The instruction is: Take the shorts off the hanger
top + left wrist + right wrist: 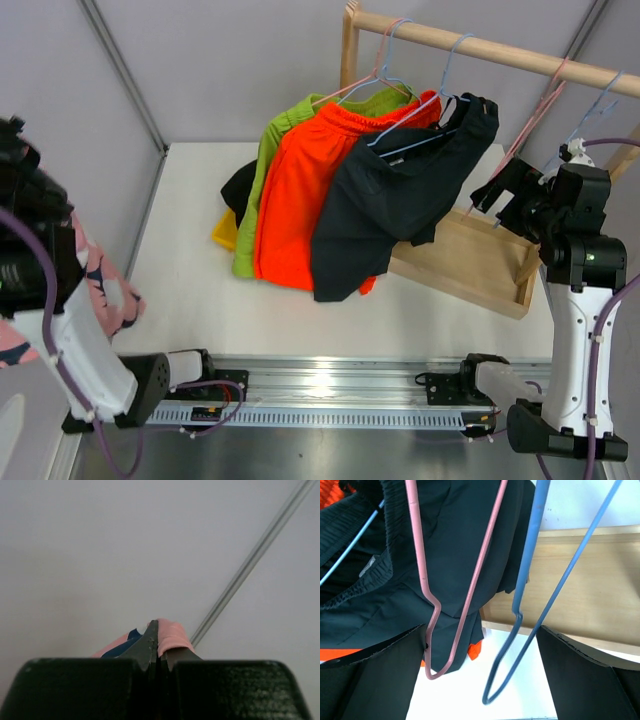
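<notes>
My left gripper (159, 630) is shut on the pink shorts with a dark pattern (172, 632). In the top view they hang by my left arm at the far left (100, 275), off the table. Lime green shorts (262, 170), orange shorts (300, 200) and black shorts (395, 195) hang on hangers from the wooden rail (480, 45). My right gripper (482, 635) is open, with an empty pink hanger (455, 625) and an empty blue hanger (520, 645) between its fingers, touching neither. The black shorts (420, 555) hang just beyond.
The rack's wooden base tray (470, 262) lies on the white table under the rail. A dark cloth (237, 188) and a yellow one (225, 232) lie behind the green shorts. Grey walls stand at the left and the back.
</notes>
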